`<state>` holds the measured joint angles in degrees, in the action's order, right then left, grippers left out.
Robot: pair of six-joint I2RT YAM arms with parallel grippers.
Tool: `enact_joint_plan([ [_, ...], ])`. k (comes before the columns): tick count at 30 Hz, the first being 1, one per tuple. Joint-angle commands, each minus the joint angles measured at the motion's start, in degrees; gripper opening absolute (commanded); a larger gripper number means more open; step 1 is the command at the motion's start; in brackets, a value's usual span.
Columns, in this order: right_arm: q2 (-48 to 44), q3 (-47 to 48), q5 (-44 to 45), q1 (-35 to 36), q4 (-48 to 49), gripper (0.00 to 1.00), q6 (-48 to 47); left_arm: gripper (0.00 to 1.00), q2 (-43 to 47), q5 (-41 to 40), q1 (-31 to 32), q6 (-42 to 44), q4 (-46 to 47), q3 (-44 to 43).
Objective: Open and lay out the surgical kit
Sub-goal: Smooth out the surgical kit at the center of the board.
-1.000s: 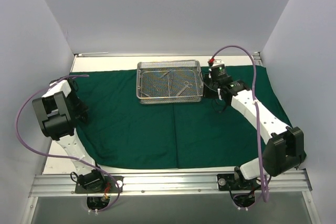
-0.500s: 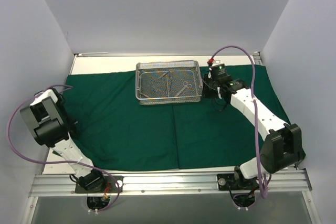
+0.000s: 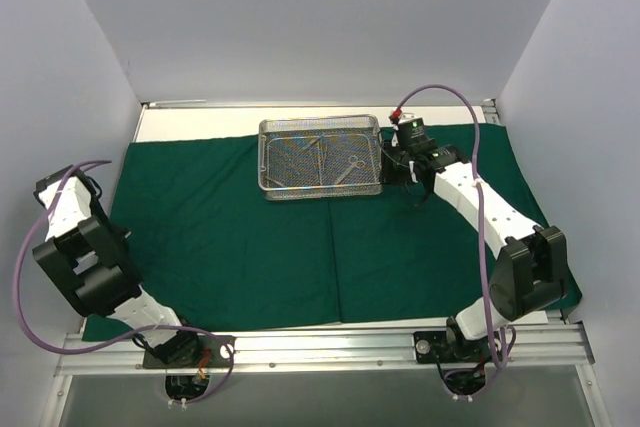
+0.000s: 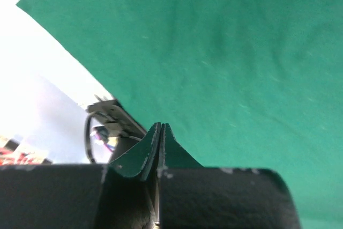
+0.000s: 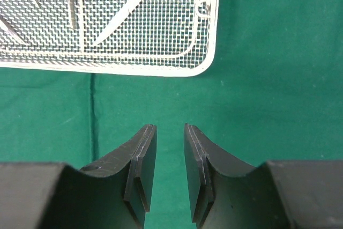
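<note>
Scissors [image 5: 136,4] and a few other thin steel pieces lie inside the wire-mesh tray [image 3: 264,162], which is uncovered and sits at the far middle of the dark green drape [image 3: 250,247]. The drape is opened out flat over most of the counter [image 3: 190,122]. A bare white strip of counter shows beyond its far left edge. A straight crease [image 3: 334,247] runs from the tray's near side toward the near edge of the cloth.

The right arm [image 3: 480,209] reaches from the near right to the right end of the tray. In its wrist view the right claw [image 5: 170,128] hangs above the cloth just near of the tray's near right corner. Its two fingers [image 5: 143,159] are spread a little, with a narrow gap between them. Only green drape shows in that gap, and they touch neither the tray rim nor the cloth. The scissors lie slantwise on the mesh, ring handles toward the far right and tips toward the near left.

The left arm [image 3: 85,262] is folded back at the near left, well apart from the tray. The left claw [image 4: 161,127] is pressed together, fingertip against fingertip, pinching nothing. Below it lies smooth green cloth. The drape's edge and the white counter beyond it show at the upper left of that wrist view. Whether the tips touch the fabric I cannot tell.
</note>
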<state>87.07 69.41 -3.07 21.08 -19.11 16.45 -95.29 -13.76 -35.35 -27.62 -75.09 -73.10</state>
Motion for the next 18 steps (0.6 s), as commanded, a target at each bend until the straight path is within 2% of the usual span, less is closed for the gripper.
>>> enact_joint_plan([
  [1,0.21,3.89,0.17,0.28,-1.63,0.28,-0.01,0.03,3.96,8.88,0.45,1.76,4.15,-3.79],
  [5,0.65,4.07,-0.61,-1.12,-1.89,0.30,2.27,0.08,1.61,13.76,4.93,2.57,9.61,-8.79],
  [7,1.17,3.72,-4.04,-3.31,-1.89,0.30,4.28,0.08,-4.01,13.76,7.39,2.39,9.52,-11.96],
  [11,3.89,3.54,-4.75,-9.81,-3.38,0.30,6.40,0.08,-12.37,15.17,14.94,2.74,9.96,-19.35],
  [13,5.56,4.24,-5.89,-12.10,-4.26,0.29,7.02,0.17,-16.76,14.99,17.06,2.66,10.05,-22.43],
  [15,7.76,4.42,-7.03,-15.87,-4.70,0.27,7.90,0.20,-20.88,15.34,19.53,2.83,10.49,-25.23],
  [17,9.43,3.81,-8.17,-18.00,-3.74,0.24,8.51,0.18,-23.70,16.48,20.23,2.39,10.66,-26.91],
  [18,10.13,3.72,-8.27,-19.31,-3.65,0.22,8.34,0.09,-26.85,17.70,20.41,1.96,10.32,-27.62],
])
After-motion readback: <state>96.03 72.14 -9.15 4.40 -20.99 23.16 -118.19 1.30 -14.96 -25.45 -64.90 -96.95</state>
